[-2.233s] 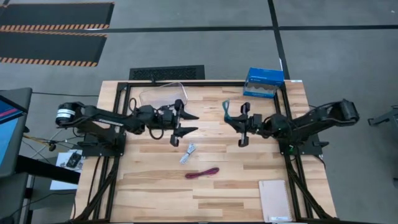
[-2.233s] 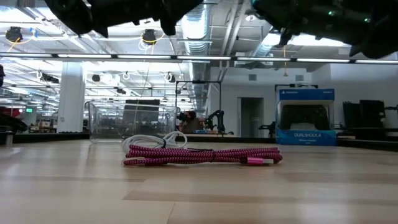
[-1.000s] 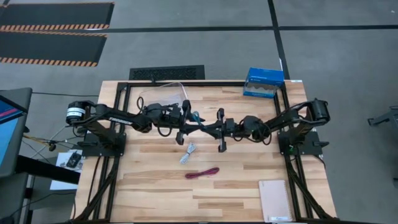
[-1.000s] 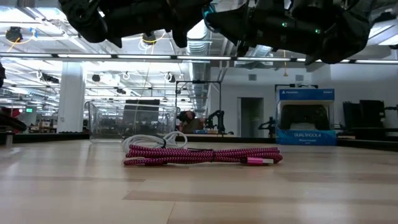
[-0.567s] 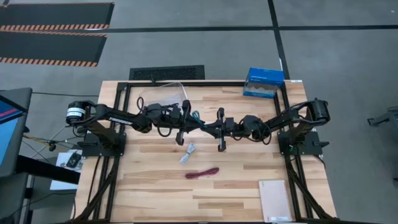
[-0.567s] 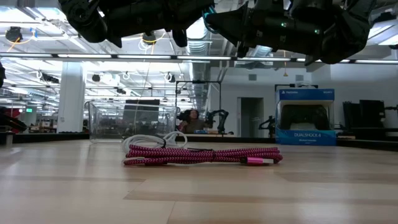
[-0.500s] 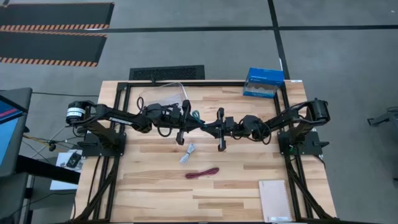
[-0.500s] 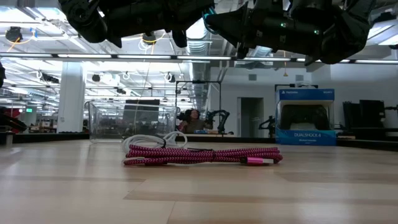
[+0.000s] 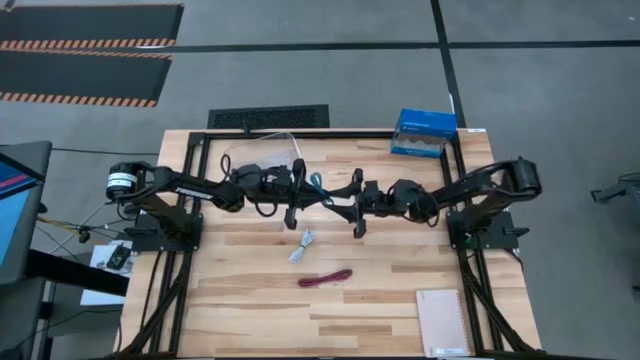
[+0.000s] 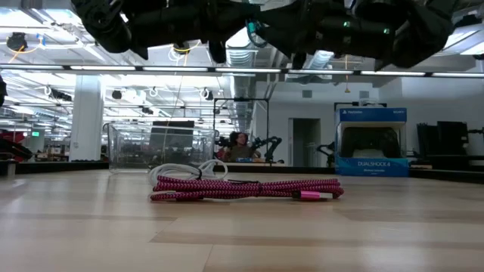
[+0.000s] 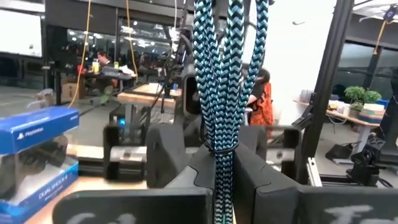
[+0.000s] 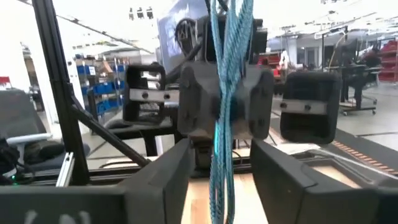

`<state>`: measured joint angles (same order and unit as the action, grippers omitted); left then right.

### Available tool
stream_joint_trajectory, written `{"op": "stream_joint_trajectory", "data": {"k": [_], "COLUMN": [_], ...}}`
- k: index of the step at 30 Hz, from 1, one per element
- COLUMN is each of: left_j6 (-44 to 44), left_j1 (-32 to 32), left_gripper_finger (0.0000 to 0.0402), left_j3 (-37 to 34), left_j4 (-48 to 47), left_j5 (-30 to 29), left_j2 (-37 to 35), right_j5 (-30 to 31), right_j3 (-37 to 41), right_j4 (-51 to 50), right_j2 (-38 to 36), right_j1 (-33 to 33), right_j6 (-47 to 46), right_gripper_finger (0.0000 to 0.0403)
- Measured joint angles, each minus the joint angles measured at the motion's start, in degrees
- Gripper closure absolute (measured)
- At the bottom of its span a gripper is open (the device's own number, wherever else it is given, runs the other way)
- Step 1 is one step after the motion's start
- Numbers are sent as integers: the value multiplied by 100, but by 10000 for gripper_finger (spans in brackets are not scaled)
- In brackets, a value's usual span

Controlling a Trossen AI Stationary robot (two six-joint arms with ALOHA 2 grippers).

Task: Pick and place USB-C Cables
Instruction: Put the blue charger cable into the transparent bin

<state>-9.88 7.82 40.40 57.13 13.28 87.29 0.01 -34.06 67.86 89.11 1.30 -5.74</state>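
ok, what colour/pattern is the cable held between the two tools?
Teal-and-black zigzag braid on the cable, clearest in the left wrist view; it hangs between both tools over the table.

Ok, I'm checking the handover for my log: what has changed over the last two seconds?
The right gripper carried the teal braided cable leftward to meet the left gripper above mid-table. The left gripper, open before, is now shut on the cable, while the right's fingers stand apart around it. The white-grey cable and maroon cable lie unmoved.
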Motion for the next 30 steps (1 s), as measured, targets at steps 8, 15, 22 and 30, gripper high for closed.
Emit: {"op": "stream_joint_trajectory", "data": {"k": [8, 15, 22, 30], "left_j6": [-51, 86, 439, 965], "left_j1": [146, 408, 751, 1389], "left_gripper_finger": [401, 401, 401, 401], "left_j3": [0, 0, 0, 522], "left_j4": [-622, -2644, -4415, -6512], "left_j5": [-4, -714, -1981, -2708], "left_j2": [-286, -1157, -2207, -2529], "right_j5": [-9, -6, -6, -6], "right_j3": [-2, -2, -2, -2], "right_j4": [-2393, -4301, -5336, -5540], "right_j2": [-1595, -3067, -3907, -4008], "right_j1": [77, 74, 73, 20], "right_j6": [269, 314, 128, 122], "right_gripper_finger": [183, 194, 204, 209]}}
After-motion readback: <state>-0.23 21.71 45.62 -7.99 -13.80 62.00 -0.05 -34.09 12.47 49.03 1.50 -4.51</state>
